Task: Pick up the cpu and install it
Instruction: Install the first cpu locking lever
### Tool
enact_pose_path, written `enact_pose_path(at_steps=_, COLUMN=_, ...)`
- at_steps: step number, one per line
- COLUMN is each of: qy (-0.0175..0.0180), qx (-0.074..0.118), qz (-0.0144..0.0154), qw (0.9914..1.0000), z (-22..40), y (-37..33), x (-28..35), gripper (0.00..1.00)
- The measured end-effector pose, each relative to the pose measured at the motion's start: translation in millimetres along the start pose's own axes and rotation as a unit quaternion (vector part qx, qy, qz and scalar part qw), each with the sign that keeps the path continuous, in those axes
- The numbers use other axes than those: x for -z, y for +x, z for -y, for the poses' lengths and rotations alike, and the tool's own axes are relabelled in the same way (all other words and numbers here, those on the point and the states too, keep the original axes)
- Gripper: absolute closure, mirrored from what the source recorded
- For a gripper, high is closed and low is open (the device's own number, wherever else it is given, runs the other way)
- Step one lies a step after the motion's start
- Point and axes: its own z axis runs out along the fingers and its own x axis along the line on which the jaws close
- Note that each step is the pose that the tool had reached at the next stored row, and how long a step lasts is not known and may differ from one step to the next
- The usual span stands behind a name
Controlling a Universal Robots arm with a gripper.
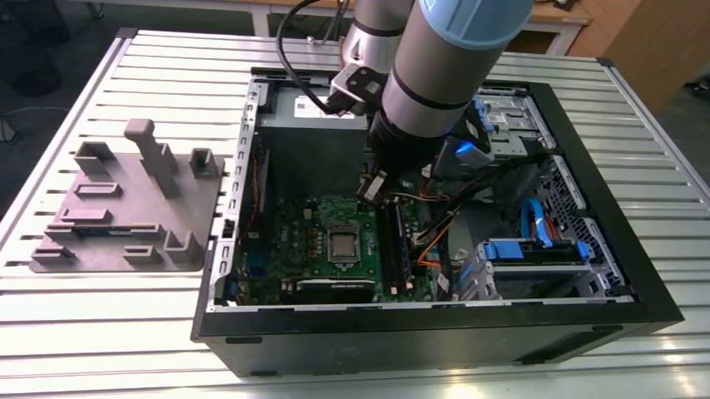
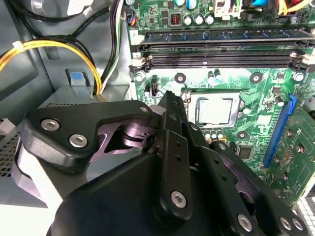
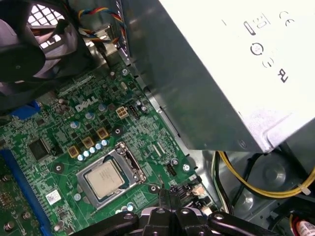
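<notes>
Already seated: cpu in its socket

Here the cpu (image 1: 342,243) lies flat in the socket on the green motherboard (image 1: 291,241), silver top up, seen in both wrist views (image 2: 215,110) (image 3: 104,179). The gripper (image 1: 374,188) hangs just above the board beside the socket, holding nothing, fingers (image 2: 173,129) pressed together. The long dark memory slots (image 2: 221,54) run alongside. The board sits inside the open computer case (image 1: 621,274), next to the grey power supply (image 3: 206,73), on the slatted table (image 1: 100,332)
</notes>
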Motion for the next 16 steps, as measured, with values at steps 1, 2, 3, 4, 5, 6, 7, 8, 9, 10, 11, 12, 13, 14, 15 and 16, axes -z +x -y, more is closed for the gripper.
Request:
enact_pose_path(at_steps=1, qy=0.0000, qx=0.000, qz=-0.0001, qw=1.00000, z=1.1, y=-0.8, x=0.2, gripper=0.90)
enact_pose_path(at_steps=2, qy=0.0000, qx=0.000, qz=-0.0001, qw=1.00000, z=2.0, y=-1.3, x=0.3, gripper=0.90)
enact_pose_path(at_steps=3, qy=0.0000, qx=0.000, qz=-0.0001, qw=1.00000, z=2.3, y=-1.7, x=0.4, gripper=0.90)
enact_pose_path(at_steps=4, qy=0.0000, qx=0.000, qz=0.0000, qw=1.00000, z=2.1, y=-2.1, x=0.3, gripper=0.90)
enact_pose_path(at_steps=5, qy=0.0000, qx=0.000, qz=-0.0001, qw=1.00000, z=1.7, y=-2.7, x=0.1, gripper=0.90)
enact_pose_path(at_steps=6, qy=0.0000, qx=0.001, qz=-0.0004, qw=1.00000, z=0.9, y=-4.0, x=-0.3, gripper=0.90)
enact_pose_path(at_steps=7, qy=-0.0001, qx=0.002, qz=-0.0005, qw=1.00000, z=0.0, y=-5.5, x=-0.9, gripper=0.90)
enact_pose_path(at_steps=8, qy=-0.0002, qx=0.003, qz=-0.0006, qw=0.99999, z=-0.9, y=-6.8, x=-1.6, gripper=0.90)
enact_pose_path(at_steps=9, qy=-0.0003, qx=0.005, qz=-0.0007, qw=0.99999, z=-1.6, y=-7.9, x=-2.4, gripper=0.90)
enact_pose_path(at_steps=10, qy=-0.0004, qx=0.006, qz=-0.0009, qw=0.99998, z=-2.3, y=-8.7, x=-3.0, gripper=0.90)
enact_pose_path(at_steps=11, qy=-0.0009, qx=0.008, qz=-0.0006, qw=0.99997, z=-2.7, y=-8.7, x=-3.9, gripper=0.90)
enact_pose_path(at_steps=12, qy=-0.0015, qx=0.012, qz=-0.0006, qw=0.99993, z=-2.9, y=-8.5, x=-4.5, gripper=0.90)
enact_pose_path(at_steps=13, qy=-0.0019, qx=0.016, qz=-0.0012, qw=0.99987, z=-3.1, y=-8.4, x=-4.8, gripper=0.90)
enact_pose_path(at_steps=14, qy=-0.0022, qx=0.021, qz=-0.0020, qw=0.99978, z=-3.5, y=-8.1, x=-4.8, gripper=0.90)
enact_pose_path(at_steps=15, qy=-0.0024, qx=0.024, qz=-0.0026, qw=0.99971, z=-3.7, y=-7.3, x=-4.8, gripper=0.90)
enact_pose_path(at_steps=16, qy=-0.0025, qx=0.026, qz=-0.0027, qw=0.99965, z=-3.9, y=-6.3, x=-4.9, gripper=0.90)
